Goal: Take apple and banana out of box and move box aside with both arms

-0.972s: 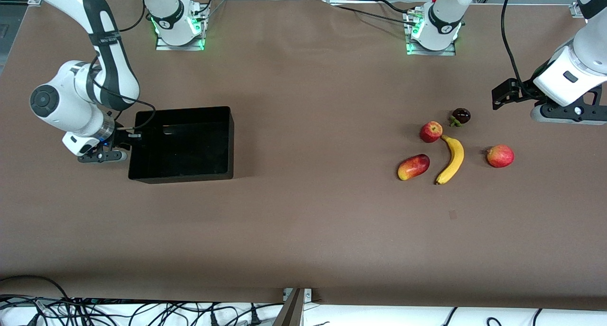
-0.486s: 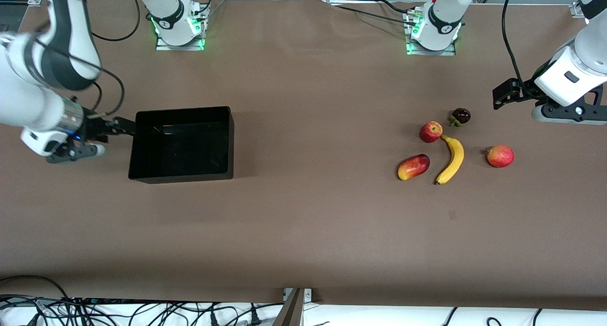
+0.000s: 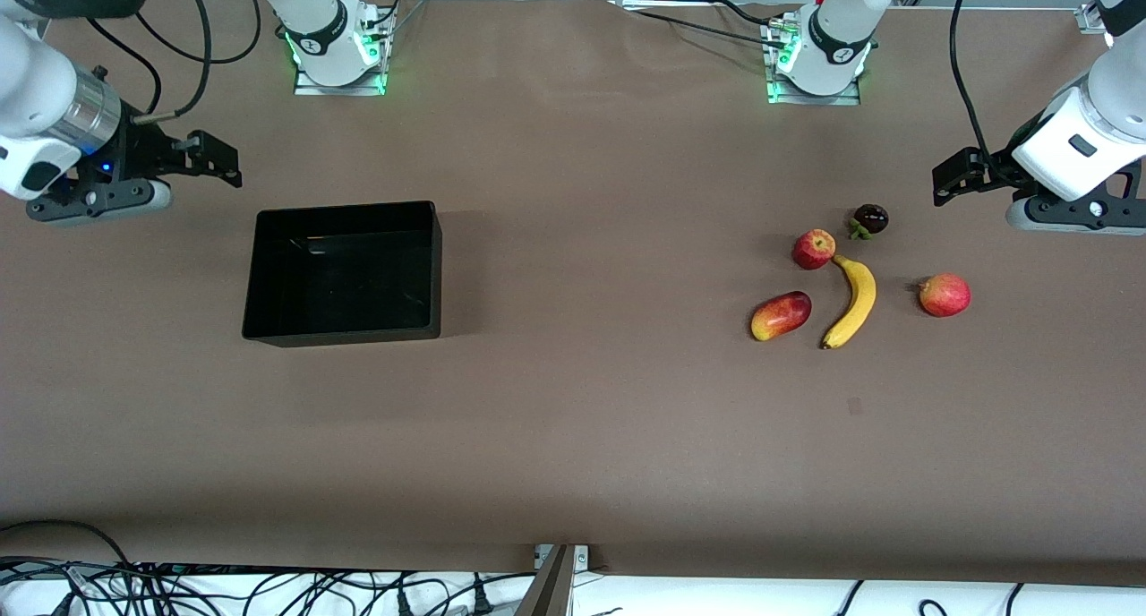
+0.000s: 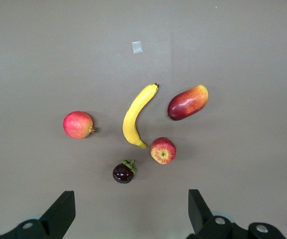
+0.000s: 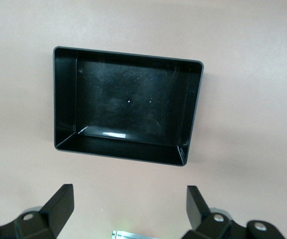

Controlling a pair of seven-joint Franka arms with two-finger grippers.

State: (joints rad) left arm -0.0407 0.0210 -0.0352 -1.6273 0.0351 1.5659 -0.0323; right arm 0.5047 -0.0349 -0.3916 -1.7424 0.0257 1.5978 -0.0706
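Front view: box (image 3: pixel 343 273) sits empty on the table (image 3: pixel 573 419) toward the right arm's end, flat and upright. Apple (image 3: pixel 813 248) and banana (image 3: pixel 851 300) lie out on the table toward the left arm's end, the apple just beside the banana's upper tip. A mango (image 3: pixel 781 315), a red-orange fruit (image 3: pixel 945 295) and a dark mangosteen (image 3: pixel 869 218) lie around them. Right gripper (image 3: pixel 201 164) hangs in the air clear of the box, fingers spread wide, holding nothing; right wrist view looks straight down into the bare box (image 5: pixel 127 106). Left gripper (image 3: pixel 951 179) hangs over the table near the mangosteen, fingers spread, empty, waiting; left wrist view shows the banana (image 4: pixel 136 116) and apple (image 4: pixel 163 150) below.

Judged: both fruits are out and the box looks set aside, so little remains. The box looks stiff, light, glossy and a bit slippery; pinch a thin side wall at the rim, one gripper per short wall. The banana is soft, take mid-length; the apple is firm and rolls.
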